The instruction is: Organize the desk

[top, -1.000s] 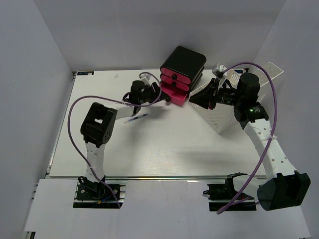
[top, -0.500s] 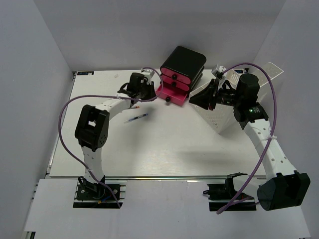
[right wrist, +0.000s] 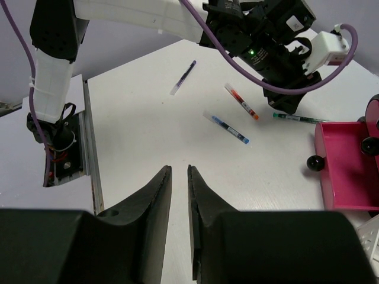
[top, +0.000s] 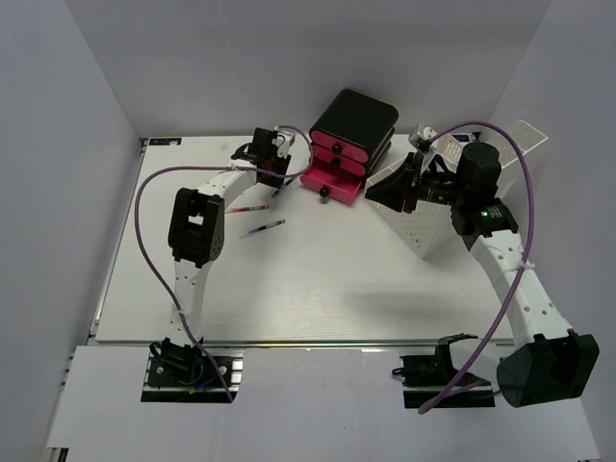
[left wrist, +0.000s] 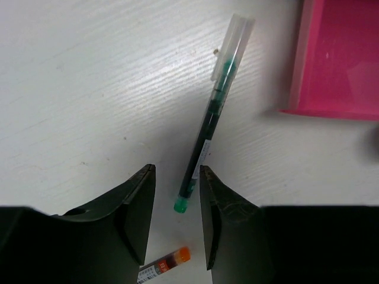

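**Operator:** Tool state?

**Arm:** My left gripper stands narrowly open over the green pen tip, near the far edge of the desk, beside the pink drawer. My right gripper is nearly closed and empty.

**Operator:** Procedure?

**Arm:** Centre on the barrel, descend, then close.

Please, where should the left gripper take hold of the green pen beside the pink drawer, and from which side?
Grip the green pen at mid-barrel, below the clear cap, coming straight down with the jaws across its width. It lies flat on the desk, so only its long sides are free.
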### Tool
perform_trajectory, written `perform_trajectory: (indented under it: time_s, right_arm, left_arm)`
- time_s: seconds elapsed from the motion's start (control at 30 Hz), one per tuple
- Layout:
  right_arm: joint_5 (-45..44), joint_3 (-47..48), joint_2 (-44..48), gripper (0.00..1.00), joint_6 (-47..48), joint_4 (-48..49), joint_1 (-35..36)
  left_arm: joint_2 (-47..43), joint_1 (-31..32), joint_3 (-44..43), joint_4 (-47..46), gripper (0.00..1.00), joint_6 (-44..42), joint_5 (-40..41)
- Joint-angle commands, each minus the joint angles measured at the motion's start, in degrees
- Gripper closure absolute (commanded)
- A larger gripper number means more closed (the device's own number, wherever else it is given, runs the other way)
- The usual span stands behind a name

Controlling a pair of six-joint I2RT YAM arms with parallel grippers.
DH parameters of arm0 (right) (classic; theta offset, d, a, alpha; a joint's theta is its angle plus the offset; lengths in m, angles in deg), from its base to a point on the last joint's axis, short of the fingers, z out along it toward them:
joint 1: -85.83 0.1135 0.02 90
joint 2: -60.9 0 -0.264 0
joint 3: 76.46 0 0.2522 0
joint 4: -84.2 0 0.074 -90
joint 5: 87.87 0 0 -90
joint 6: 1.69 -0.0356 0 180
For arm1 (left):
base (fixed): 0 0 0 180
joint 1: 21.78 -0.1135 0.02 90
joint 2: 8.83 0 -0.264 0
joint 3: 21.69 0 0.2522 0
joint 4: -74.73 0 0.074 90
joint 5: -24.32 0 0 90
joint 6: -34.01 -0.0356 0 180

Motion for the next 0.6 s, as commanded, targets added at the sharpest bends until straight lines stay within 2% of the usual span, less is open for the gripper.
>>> perform_trajectory:
  time_s: [0.0,0.27,0.57]
  right_arm:
    - [0.83,0.06,-0.14,0.77,0.19,2.08,-0.28]
    - [0.74,0.06,-0.14,0.77,0.28,2.0,-0.37]
    - [0.74,0.06,-0.23,0.77,0.28,2.0,-0.46]
  left_arm:
    - [-1.53,0.29,-1.84,2.06,0.53,-3.22,1.27]
    - [-2.14,0.29,1.23,-2.15,0.53,-3.66,-0.13]
    - [-0.21,1.35,-0.52,-2.59,0.53,-4.01,-0.48]
